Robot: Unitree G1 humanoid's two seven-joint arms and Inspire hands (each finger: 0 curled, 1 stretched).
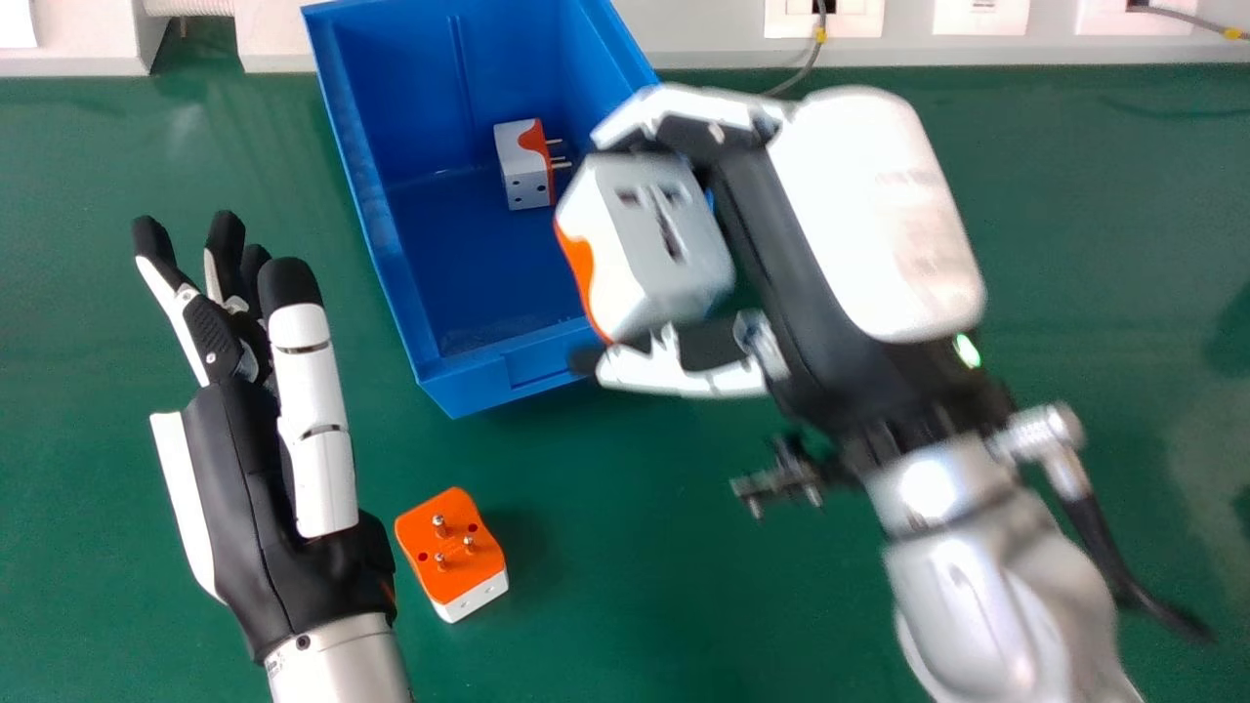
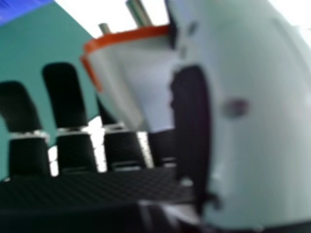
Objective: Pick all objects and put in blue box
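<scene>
The right hand [image 1: 801, 283] pinches an adapter [image 1: 649, 244] between thumb and fingers at the blue box's right side [image 1: 613, 44], likely so release drops it near the boxed plug [image 1: 524, 166].

Two views sharing desk [image 1: 635, 605] and adapter [image 1: 664, 244]
Head camera looks forward and down; the one at the right hand [image 1: 781, 225] faces its fingers [image 2: 63, 92] from very near.
</scene>
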